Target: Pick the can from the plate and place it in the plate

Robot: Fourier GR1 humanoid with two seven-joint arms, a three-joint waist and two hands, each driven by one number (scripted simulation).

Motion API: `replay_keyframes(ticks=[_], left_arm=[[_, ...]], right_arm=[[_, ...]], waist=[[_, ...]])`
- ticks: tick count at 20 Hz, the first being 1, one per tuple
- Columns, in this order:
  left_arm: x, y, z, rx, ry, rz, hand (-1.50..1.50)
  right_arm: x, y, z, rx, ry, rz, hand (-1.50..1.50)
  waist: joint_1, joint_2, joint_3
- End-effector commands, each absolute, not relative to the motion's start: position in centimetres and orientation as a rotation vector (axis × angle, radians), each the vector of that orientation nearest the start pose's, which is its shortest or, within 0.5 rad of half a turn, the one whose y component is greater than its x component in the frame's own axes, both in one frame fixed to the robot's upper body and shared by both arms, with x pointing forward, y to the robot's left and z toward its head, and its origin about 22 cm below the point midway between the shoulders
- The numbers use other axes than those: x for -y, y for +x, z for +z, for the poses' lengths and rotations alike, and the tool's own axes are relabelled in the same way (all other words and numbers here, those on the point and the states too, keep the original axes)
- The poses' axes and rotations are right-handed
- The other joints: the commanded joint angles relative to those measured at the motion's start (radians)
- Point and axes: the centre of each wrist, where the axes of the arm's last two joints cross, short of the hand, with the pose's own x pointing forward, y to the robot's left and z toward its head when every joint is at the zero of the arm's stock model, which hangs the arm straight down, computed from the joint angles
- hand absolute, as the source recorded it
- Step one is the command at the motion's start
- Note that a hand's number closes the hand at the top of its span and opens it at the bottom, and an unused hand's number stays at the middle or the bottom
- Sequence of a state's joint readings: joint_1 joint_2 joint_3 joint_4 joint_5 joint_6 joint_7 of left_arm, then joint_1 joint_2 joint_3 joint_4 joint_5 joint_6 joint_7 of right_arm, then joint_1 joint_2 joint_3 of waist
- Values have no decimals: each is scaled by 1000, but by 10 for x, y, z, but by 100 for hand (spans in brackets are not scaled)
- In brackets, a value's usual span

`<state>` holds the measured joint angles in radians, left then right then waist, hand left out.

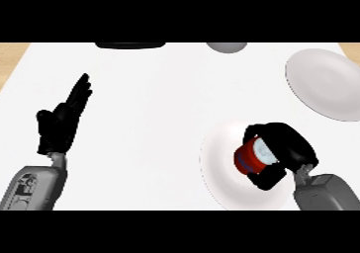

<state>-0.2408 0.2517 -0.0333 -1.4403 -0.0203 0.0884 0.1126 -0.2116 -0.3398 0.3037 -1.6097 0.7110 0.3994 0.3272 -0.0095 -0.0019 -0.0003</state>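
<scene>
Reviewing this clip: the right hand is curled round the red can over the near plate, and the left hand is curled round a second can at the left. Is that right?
Not quite. The head view shows the left hand open, fingers straight and up, holding nothing. The rest stands: the right hand is curled round the red can over the near plate.

I see my right hand [289, 148] at the lower right with fingers and thumb curled round what it holds, its grey forearm [328, 192] rising from the bottom edge, while my left hand [63, 123] rests open at the left, fingers straight and pointing up.
</scene>
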Motion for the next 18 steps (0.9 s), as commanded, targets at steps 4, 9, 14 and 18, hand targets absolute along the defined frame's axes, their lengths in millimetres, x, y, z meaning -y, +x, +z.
replay_keyframes(ticks=[4, 9, 14, 18], left_arm=[[-276, 293, 39, 1541, 280, -142, 0], [-274, 290, 39, 1553, 262, -167, 0], [-262, 291, 36, 1559, 216, -203, 0], [-258, 299, 43, 1569, 214, -219, 0]], right_arm=[[405, 266, 96, 910, -1026, 875, 150], [490, 247, 155, 1156, -1275, 640, 150], [549, 218, 161, 1377, -1320, 581, 150], [579, 218, 180, 1514, -1257, 580, 150]], waist=[[-100, 13, 11], [-53, 4, 12], [-9, 8, 8], [29, 14, 6]])
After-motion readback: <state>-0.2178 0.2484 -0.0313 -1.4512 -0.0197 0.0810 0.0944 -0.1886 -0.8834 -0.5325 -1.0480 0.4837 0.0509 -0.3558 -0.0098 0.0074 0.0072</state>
